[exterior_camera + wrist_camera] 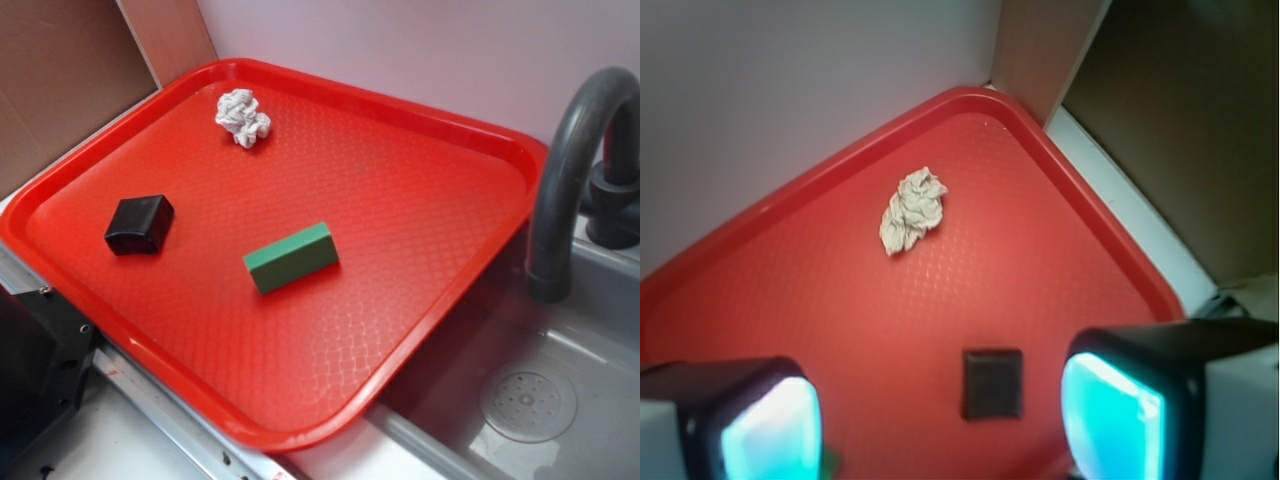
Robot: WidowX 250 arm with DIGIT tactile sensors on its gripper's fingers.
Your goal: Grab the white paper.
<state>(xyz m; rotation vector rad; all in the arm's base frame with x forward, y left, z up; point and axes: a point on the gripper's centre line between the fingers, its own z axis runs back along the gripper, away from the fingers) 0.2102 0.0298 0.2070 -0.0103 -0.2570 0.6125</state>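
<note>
Gripper [940,420] spread wide and empty, white paper [912,210] ahead near the red tray [760,300] far corner, beyond the black box [992,383], long axis diagonal to the fingers.

- A red tray [420,330] with a raised rim and a fine waffle texture carries everything; it sits turned at an angle, one corner pointing to the far left.
- The white paper [243,117], a small crumpled wad with grey creases, lies on the tray near that far-left corner, clear of the rim; the wrist view shows it [912,210] alone on bare red surface.
- A black box [139,224] rests on the tray at the left, well apart from the paper.
- A green block [291,257] lies near the tray's middle, long side slanted, to the right of the black box and not touching it.
</note>
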